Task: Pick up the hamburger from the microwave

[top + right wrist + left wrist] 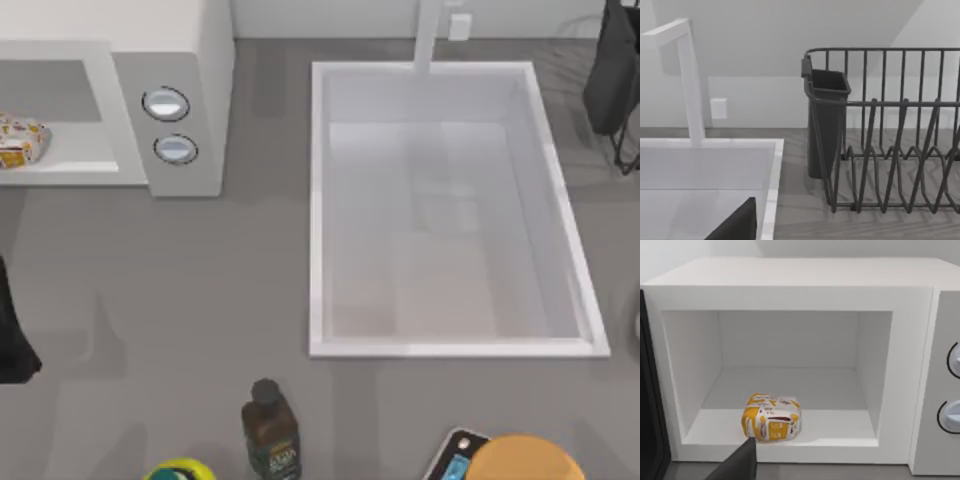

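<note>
White microwave (pixel 790 295) cavity open, hamburger (pixel 771 417) near front edge, left claw (pixel 740 465) state unclear

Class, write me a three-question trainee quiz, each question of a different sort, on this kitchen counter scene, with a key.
1. True or false: the small white-and-yellow hamburger lies inside the white boxy microwave's open cavity.
2. Multiple choice: what is beside the white rectangular sink basin, at the top view's left? A) the microwave B) the dark wire dish rack C) the dark brown bottle
3. Fill in: the microwave's side panel carries ___ round silver-blue knobs.

Key: 1 true; 2 A; 3 two.
</note>
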Controlling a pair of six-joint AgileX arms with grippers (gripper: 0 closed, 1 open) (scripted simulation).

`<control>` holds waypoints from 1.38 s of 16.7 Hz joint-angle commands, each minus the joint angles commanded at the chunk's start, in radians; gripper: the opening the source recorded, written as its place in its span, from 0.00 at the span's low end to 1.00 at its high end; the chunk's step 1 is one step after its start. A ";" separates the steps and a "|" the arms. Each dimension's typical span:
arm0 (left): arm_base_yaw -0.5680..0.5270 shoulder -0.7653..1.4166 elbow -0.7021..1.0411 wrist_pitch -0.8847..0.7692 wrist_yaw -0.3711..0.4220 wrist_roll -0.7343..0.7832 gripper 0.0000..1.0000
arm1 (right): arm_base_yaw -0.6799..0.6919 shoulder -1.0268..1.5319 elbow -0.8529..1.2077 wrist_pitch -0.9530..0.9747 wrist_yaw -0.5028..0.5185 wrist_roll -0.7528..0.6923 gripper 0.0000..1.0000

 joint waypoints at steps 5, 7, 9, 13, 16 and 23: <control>0.001 0.010 0.005 0.006 0.001 0.000 1.00 | 0.000 0.000 0.000 0.000 0.000 0.000 1.00; 0.006 0.061 0.028 0.037 0.007 0.003 1.00 | 0.000 0.000 0.000 0.000 0.000 0.000 1.00; 0.014 0.154 0.069 0.091 0.016 0.006 1.00 | 0.000 0.000 0.000 0.000 0.000 0.000 1.00; 0.038 0.462 0.191 0.252 0.044 0.017 1.00 | 0.000 0.000 0.000 0.000 0.000 0.000 1.00; 0.060 0.771 0.307 0.405 0.071 0.028 1.00 | 0.000 0.000 0.000 0.000 0.000 0.000 1.00; 0.117 1.586 0.598 0.789 0.138 0.054 1.00 | 0.000 0.000 0.000 0.000 0.000 0.000 1.00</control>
